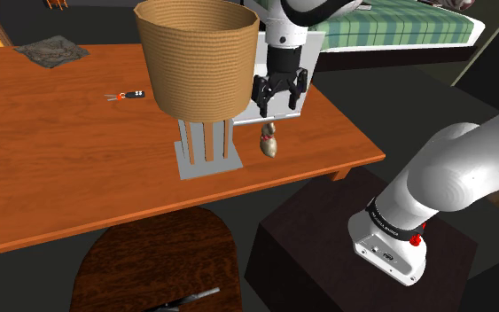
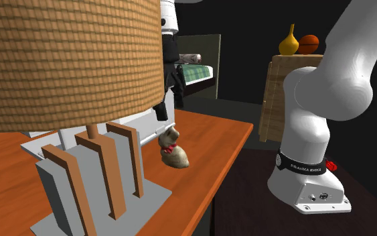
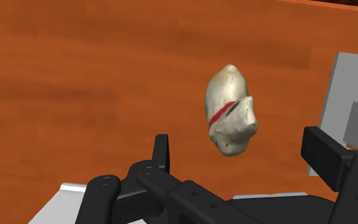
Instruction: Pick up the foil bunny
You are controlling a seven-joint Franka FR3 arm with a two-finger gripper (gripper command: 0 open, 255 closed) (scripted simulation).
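The big orange-brown wooden table point(image 1: 79, 168) lay under the fingers point(image 3: 161, 153). A tall woven brown basket point(image 1: 198, 58) on a grey stand point(image 1: 205, 166) stood just beside them. The black gripper point(image 1: 279, 105) had its fingers wide apart, holding nothing. The small pale bunny with a red band point(image 3: 230, 111) sat on the table just below the fingers, not touched.

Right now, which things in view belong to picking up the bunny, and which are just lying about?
Part of the job:
foil bunny, on the wooden table
pincer, open, above the bunny, not touching it

Just lying about:
woven basket on its grey stand
small tool
crumpled cloth
yellow gourd and orange ball
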